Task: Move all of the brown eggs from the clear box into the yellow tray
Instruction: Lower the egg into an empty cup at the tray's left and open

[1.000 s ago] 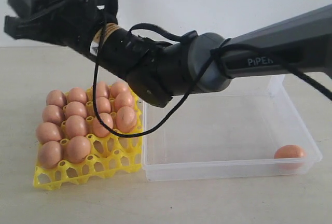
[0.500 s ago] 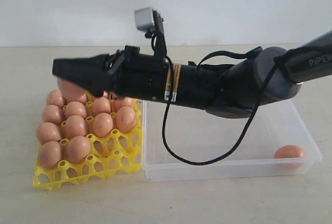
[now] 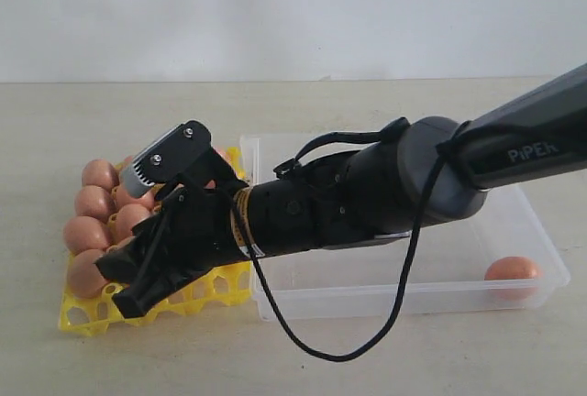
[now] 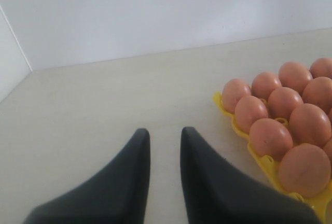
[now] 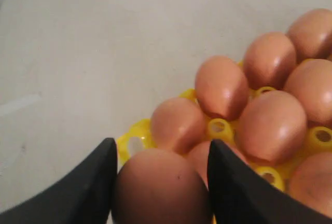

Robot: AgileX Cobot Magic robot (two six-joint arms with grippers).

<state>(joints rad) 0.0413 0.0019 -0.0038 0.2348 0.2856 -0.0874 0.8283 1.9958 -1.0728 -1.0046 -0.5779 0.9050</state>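
Lowered since a second ago: the right arm, formerly raised above the tray (image 3: 87, 313), now reaches down across it, with the right gripper (image 3: 128, 284) at the tray's near-left corner as the exterior view shows it.

Item 1, right gripper (image 5: 162, 151): grasping one brown egg (image 5: 158, 187) between its two black fingers (image 5: 91, 182). The egg hangs just above the tray's edge cups.

Item 2, left gripper (image 4: 165, 133): fingers a narrow gap apart, nothing between them. It hovers over bare table (image 4: 104, 94), beside the tray and clear of it. It does not appear in the exterior view.

Item 3, tray (image 5: 129, 141): yellow lattice, on the table (image 3: 92, 112). Its far rows are filled with eggs (image 3: 94, 202), each seated upright in a cup; those under the arm are hidden. Cups along the near edge stand open.

Item 4, box (image 3: 413, 300): clear plastic, set just beside the tray's right side, walls nearly touching it.

Item 5, stray egg (image 3: 512, 269): lying alone in the box, in the near corner farthest from the tray.
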